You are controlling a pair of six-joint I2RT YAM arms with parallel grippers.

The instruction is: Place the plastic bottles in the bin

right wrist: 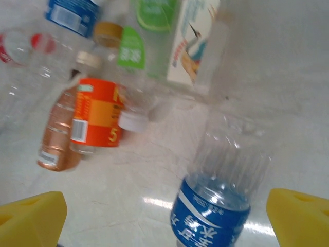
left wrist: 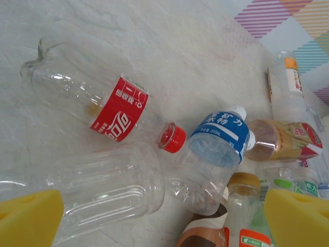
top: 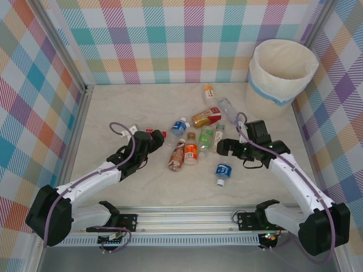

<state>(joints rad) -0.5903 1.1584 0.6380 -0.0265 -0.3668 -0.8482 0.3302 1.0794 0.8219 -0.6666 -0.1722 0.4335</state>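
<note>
Pastel plaid walls (top: 170,39) box in a pale marbled surface (top: 142,187). Small clear bottles (top: 190,152) with red, orange, blue and green labels lie jumbled mid-surface. A white, blue-banded bin (top: 271,96) stands at the far right. Both arms reach low toward them, left claw (top: 156,139) and right claw (top: 222,147) spread wide, empty.

Clear, glossy plastic bottles (top: 190,152) with slick film labels lie before the bin (top: 282,73) on a smooth, faintly shiny marbled tabletop (top: 113,107). The bin is matt white plastic with a crinkled cream bag liner. My left claw (left wrist: 164,218) wears matt, spongy yellow pads (left wrist: 28,218). Farthest from the bin is a ribbed metal rail (top: 187,218).
</note>
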